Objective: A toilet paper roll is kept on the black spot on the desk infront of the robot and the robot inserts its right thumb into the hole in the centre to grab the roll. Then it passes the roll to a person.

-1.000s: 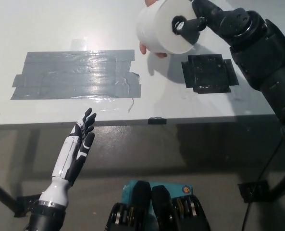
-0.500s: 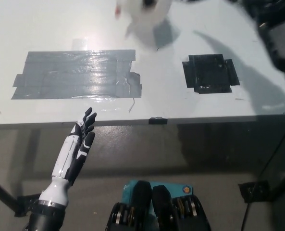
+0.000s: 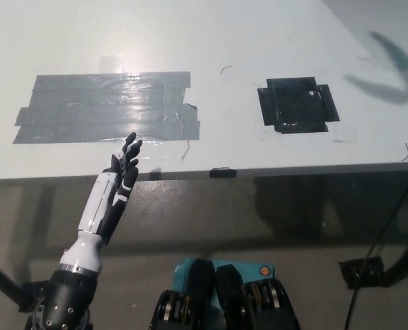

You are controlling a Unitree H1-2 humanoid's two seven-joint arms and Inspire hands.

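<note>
Fingers [image 3: 129, 152] of the white left hand [image 3: 117, 185] are spreading slightly apart and gripping nothing; the hand is hanging at the lower left, tips reaching up to the near edge of the desk [image 3: 190, 41]. Just beyond those fingertips, a wide patch of shiny grey tape [image 3: 100, 106] is lying flat on the desk surface, its strips overlapping and glaring under the light. Farther off to the hand's right, well apart from it, the black spot [image 3: 298, 104] is showing as a square of dark tape with ragged tabs along its edges, and nothing is sitting on it. The toilet paper roll is not appearing anywhere in view, and neither is the black right hand, so its state cannot be told. Only a thin branching shadow [image 3: 389, 75] is falling across the desk's far right corner.
</note>
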